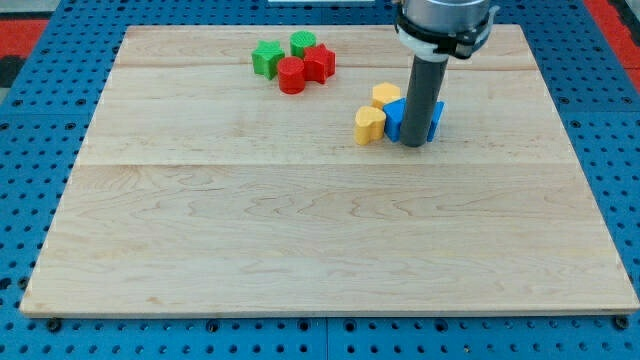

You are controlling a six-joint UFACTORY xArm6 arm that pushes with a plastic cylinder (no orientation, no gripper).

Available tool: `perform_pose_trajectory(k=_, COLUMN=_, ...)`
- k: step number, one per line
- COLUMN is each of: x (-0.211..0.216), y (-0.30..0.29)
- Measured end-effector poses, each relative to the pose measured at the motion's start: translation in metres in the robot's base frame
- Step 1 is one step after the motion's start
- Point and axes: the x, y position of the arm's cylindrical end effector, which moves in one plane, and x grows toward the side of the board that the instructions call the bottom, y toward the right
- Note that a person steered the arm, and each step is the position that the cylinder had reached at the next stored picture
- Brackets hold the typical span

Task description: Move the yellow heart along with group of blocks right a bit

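Note:
The yellow heart [369, 124] lies on the wooden board [300, 240] right of centre, near the view's top. It touches a blue block [394, 118] on its right; a second yellow block [386, 95] sits just above them. Another blue block [436, 116] shows at the rod's right side, partly hidden. My tip [413, 144] rests on the board at the lower right of this group, right against the blue blocks. The rod hides part of them.
A second group sits near the view's top, left of centre: a green star [266, 58], a green block [303, 43], a red cylinder [291, 75] and a red block [319, 62]. Blue pegboard [40, 110] surrounds the board.

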Motion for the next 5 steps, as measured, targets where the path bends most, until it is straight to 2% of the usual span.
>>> perform_pose_trajectory(k=1, x=0.029, y=0.017)
perform_pose_trajectory(k=2, x=0.051, y=-0.005)
perform_pose_trajectory(k=3, x=0.050, y=-0.071)
perform_pose_trajectory(k=5, x=0.000, y=-0.075)
